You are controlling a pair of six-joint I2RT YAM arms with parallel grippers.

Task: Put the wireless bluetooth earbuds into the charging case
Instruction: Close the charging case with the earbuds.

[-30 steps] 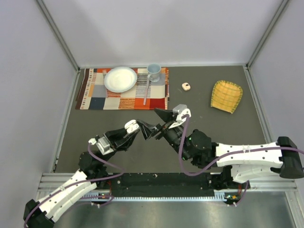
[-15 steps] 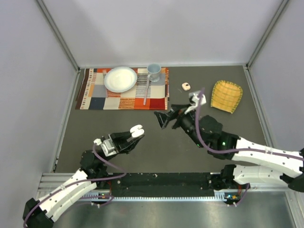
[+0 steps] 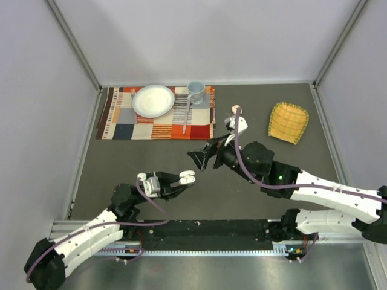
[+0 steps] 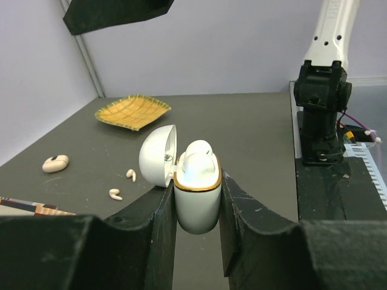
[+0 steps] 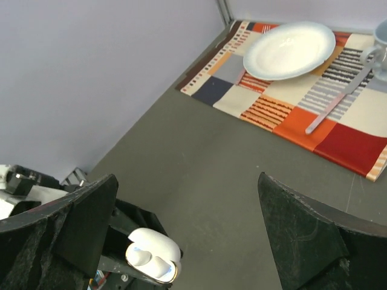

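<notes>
Left gripper [image 4: 196, 202] clenches the white rounded plastic charging case [image 4: 196, 211] at frame centre, lid [image 4: 157, 157] open, cream earbuds [image 5: 145, 257] seemingly seated; right gripper [image 5: 193, 229] gapes empty; next probably a gentle lid push

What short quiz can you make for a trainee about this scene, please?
1. True or false: the left tool is shut on a charging case whose lid is open.
2. Choose one: in the left wrist view, how many loose earbuds lie on the table? A) none B) two C) five
3. Fill in the gap: the right tool is ___ and holds nothing.

Key: 1 true; 2 B; 3 open.
</notes>
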